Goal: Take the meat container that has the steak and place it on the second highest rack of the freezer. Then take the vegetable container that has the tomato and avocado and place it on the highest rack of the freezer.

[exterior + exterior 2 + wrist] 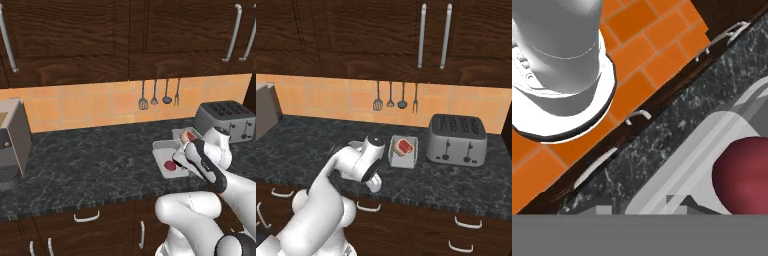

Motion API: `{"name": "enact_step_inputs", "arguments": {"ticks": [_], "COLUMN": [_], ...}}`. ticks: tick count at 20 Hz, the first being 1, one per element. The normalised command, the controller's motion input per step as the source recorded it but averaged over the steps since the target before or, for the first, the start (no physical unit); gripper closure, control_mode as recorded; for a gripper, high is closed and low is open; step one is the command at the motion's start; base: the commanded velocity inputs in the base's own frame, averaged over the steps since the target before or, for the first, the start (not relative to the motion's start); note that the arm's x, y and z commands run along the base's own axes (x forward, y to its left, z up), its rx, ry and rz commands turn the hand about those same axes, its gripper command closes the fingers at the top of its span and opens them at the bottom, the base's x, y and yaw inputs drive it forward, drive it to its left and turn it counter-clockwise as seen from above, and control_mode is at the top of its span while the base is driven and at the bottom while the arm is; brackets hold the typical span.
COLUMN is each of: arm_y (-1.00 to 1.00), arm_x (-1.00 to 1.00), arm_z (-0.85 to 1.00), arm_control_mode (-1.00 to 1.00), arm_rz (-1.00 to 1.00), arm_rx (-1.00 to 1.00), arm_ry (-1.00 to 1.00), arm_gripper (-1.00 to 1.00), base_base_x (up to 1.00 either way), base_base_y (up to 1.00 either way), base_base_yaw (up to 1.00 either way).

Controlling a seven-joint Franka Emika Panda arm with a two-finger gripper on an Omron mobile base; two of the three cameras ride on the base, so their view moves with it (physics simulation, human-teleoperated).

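Steak (403, 147): one, tan lump with red, white-streaked cut face, lying in a grey container (402, 159) on the counter (90, 165), just left of the toaster (457, 138). Second grey container (161, 155): one, in front of the first, holding one dark-red tomato (743, 175). Gripper (176, 161) low over this container's rim; whether its fingers grip it cannot be told. Hanging utensils: four, on the wall left of the toaster.

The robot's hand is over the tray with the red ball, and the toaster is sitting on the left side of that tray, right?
Not quite. The toaster sits to the right of the tray, as the left base view shows. The rest holds: the gripper is over that tray with the red ball.
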Motion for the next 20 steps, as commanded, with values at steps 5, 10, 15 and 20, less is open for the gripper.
{"name": "enact_step_inputs", "arguments": {"ticks": [5,10,15,20], "arm_y": [0.19,0.13,0.0,0.0], "arm_x": [-0.45,-0.5,-0.46,-0.47], "arm_z": [0.99,1.0,1.0,1.0], "arm_control_mode": [-1.0,-1.0,-1.0,-1.0], "arm_rz": [-0.07,-0.06,-0.01,-0.01], "arm_rx": [-0.08,-0.12,-0.08,-0.02], "arm_ry": [0.04,-0.06,0.0,0.03], "arm_gripper": [1.0,1.0,1.0,1.0], "base_base_x": [0.0,0.0,0.0,0.0], "base_base_y": [0.0,0.0,0.0,0.0], "base_base_yaw": [0.0,0.0,0.0,0.0]}}
